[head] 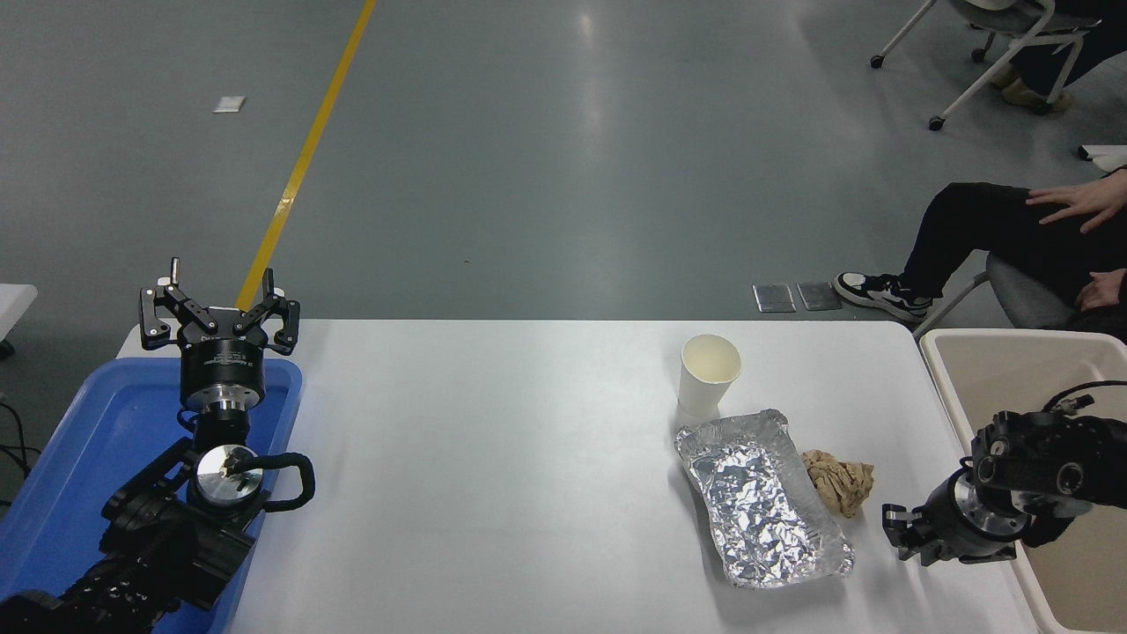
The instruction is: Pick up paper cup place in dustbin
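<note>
Paper cup (pixel 710 373) stands upright near surface (pixel 493 458) far edge, free to grab; right tool (pixel 907 534) low by right edge, fingers apart, empty; dustbin (pixel 1012 352) beside right edge; left tool (pixel 220 319) parked far-left corner, open

At the frame's centre right, the paper cup (pixel 709 374) looked matt white and smooth, beside a crumpled foil tray (pixel 762 497) of shiny, wrinkled silver and a rough brown paper wad (pixel 838 481). The table (pixel 493 458) was smooth white with a faint sheen. The blue tray (pixel 79 458) at lower left was glossy plastic, and the dustbin (pixel 1012 361) at right was smooth beige plastic.
</note>
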Robot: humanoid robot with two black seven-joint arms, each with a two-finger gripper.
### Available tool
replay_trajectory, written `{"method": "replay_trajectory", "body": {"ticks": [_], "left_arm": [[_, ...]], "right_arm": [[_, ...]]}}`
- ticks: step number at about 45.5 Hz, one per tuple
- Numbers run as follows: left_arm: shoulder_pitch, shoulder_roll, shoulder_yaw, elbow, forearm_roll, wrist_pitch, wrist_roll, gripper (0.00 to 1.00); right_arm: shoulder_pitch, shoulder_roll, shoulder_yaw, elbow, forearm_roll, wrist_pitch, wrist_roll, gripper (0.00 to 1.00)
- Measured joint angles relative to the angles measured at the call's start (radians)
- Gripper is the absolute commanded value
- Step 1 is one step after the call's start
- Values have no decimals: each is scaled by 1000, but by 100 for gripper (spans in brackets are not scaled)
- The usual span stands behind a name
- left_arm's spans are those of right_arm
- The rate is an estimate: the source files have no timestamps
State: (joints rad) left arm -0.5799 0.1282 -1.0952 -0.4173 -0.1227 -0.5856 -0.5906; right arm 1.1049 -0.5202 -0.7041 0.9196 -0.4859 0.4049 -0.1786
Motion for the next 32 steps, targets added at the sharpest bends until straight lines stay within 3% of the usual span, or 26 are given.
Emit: {"method": "replay_trajectory", "body": {"ticks": [32], "left_arm": [[0, 1, 1, 0, 0, 0, 0, 99]], "right_arm": [[79, -4, -9, 6, 11, 63, -4, 100]]}}
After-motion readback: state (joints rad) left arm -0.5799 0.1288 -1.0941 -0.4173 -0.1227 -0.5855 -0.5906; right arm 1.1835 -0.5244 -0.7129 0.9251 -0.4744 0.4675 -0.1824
